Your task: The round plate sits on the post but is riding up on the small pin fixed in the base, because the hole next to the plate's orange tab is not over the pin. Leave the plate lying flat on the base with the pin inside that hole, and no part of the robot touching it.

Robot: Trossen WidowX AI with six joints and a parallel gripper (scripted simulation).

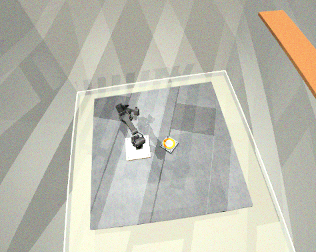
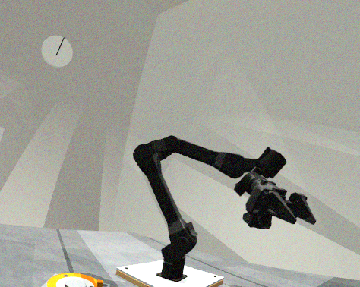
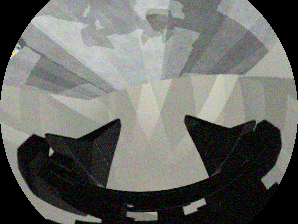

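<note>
The round orange plate [image 1: 165,144] [image 2: 61,280] with a white centre sits on a small grey square base [image 1: 171,151] on the mat, to the right of the arm's foot. Its orange tab [image 2: 99,282] shows at the bottom edge of the exterior view; the pin and the hole are too small to make out. My gripper [image 1: 136,113] [image 2: 301,216] [image 3: 153,120] is open and empty. It hangs high in the air, well away from the plate, on the far side of the arm's foot. The wrist view shows only the room's walls between the fingers.
The arm stands on a white mounting board [image 1: 138,154] [image 2: 201,276]. A grey mat [image 1: 190,187] covers a white-rimmed table [image 1: 243,110]. An orange plank [image 1: 290,43] lies off the table at the far right.
</note>
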